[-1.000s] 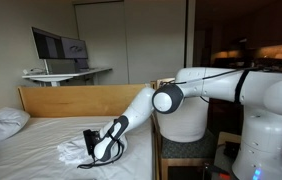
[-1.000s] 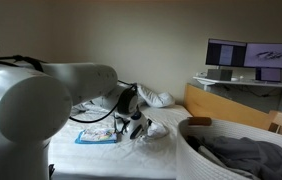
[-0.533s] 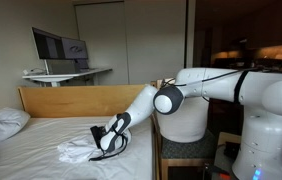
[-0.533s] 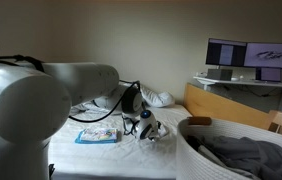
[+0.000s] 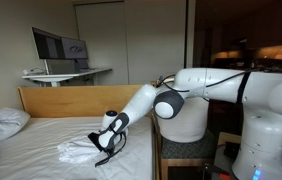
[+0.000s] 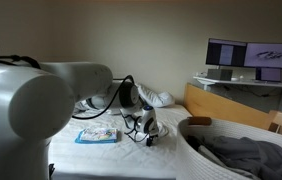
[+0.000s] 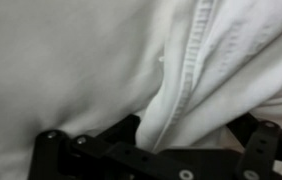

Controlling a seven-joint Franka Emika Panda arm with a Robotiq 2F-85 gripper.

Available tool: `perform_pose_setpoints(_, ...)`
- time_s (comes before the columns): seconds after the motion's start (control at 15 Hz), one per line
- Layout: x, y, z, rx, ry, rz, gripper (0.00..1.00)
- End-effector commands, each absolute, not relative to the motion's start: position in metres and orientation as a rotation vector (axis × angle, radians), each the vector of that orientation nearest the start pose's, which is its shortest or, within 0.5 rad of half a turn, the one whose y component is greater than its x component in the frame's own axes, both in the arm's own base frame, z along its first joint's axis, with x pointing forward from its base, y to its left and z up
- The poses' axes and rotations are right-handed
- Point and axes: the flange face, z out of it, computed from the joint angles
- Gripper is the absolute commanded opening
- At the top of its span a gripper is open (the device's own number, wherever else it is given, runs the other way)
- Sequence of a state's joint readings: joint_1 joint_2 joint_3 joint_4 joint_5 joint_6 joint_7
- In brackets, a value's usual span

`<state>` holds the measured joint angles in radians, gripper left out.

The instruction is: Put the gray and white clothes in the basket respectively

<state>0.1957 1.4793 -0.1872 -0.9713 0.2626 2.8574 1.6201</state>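
In an exterior view, a flat printed sheet with blue edges lies left of centre on the white-covered bed. Its print is too small to read. Just right of it, near the middle of the frame, the black robot hand is open around the crumpled white cotton cloth. The wrist view confirms it: a fold with a stitched seam runs down between the dark fingers.

The cloth is not raised, and it rests on the bed. The wide pale laundry basket fills the lower right corner, close to the hand, so the carry goes to the right in the frame and over the rim. The soft gray garment is already lying inside it. At upper right the dark computer monitor shows only a drawing, with no readable words.
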Motion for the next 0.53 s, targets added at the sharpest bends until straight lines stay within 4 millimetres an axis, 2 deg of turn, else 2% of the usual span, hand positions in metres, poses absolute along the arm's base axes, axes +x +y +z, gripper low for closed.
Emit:
perform_pose_setpoints(0.0, 0.752, 0.064, -0.023, -1.937, 2.074, -0.415, 1.00)
perform_pose_setpoints(0.07, 0.752, 0.067, -0.022, -1.911, 2.052, -0.438, 1.00)
perform_pose_setpoints(0.13, 0.751, 0.068, -0.022, -1.895, 2.045, -0.442, 0.75)
perform_pose_setpoints(0.27, 0.750, 0.071, -0.021, -1.877, 2.019, -0.476, 0.68)
perform_pose_setpoints(0.47, 0.748, 0.075, -0.020, -1.848, 1.999, -0.495, 0.47)
